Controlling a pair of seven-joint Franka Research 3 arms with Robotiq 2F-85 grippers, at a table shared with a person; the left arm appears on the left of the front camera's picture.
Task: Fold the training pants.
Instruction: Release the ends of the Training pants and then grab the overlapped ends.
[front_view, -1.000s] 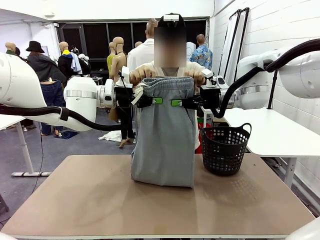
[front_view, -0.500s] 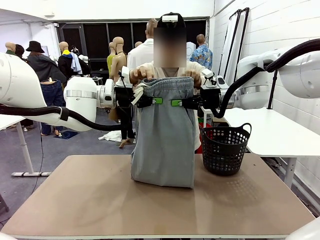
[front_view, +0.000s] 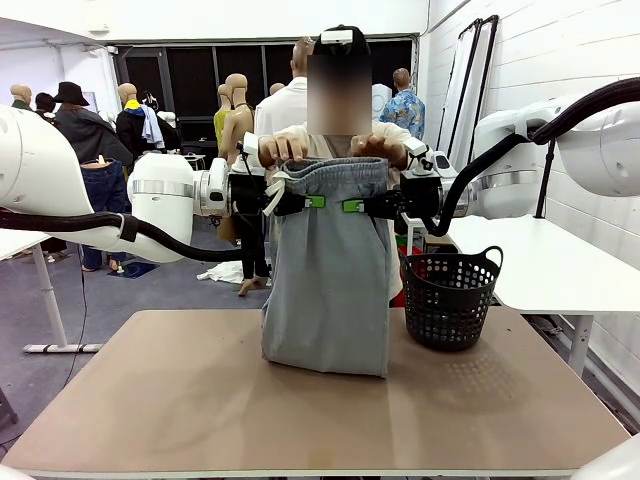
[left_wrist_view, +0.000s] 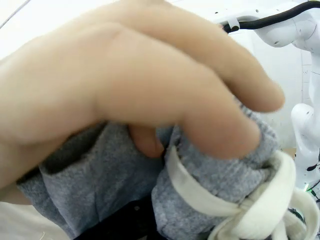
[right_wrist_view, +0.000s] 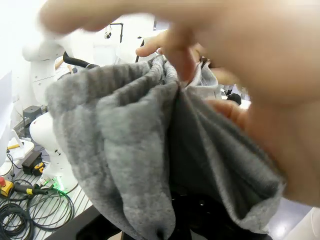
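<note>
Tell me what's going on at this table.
A person's hands hold the training pants up by the waistband. The left gripper and right gripper are clamped on the cloth just below, one on each side. The pants hang down to the table, beside a black basket.

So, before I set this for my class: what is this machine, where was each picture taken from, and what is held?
Two white robot arms share a table with a person. The wide picture looks across it from the robot's side; the close-ups come from a camera on each wrist. The left hand and right hand are each shut on the grey pants just below the waistband, which the person's hands grip from above. The pants hang down to the table. A black basket stands beside them.
</note>
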